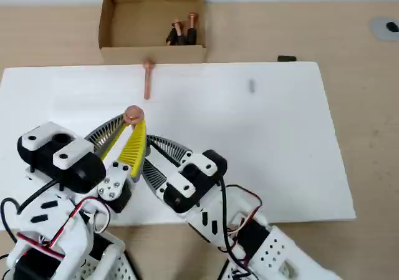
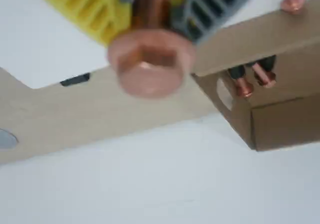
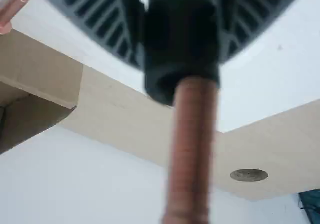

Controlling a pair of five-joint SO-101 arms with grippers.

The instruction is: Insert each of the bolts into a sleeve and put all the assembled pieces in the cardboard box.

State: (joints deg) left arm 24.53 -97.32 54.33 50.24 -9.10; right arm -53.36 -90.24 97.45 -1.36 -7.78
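A white sheet (image 1: 280, 136) covers the wooden table (image 1: 50, 33).

**Around the work area**

A white sheet (image 1: 274, 161) covers most of the frame's middle and lower part, lying flat on a light wooden table (image 1: 365, 105) that shows as a band along the top and down the right side. A small grey mark (image 1: 251, 86) sits on the sheet, right of centre near its upper edge. Just beyond that edge, a small dark flat piece (image 1: 287, 58) lies on the wood. In the upper right corner is a grey round disc (image 1: 380, 28) with something black (image 1: 392, 26) on it.
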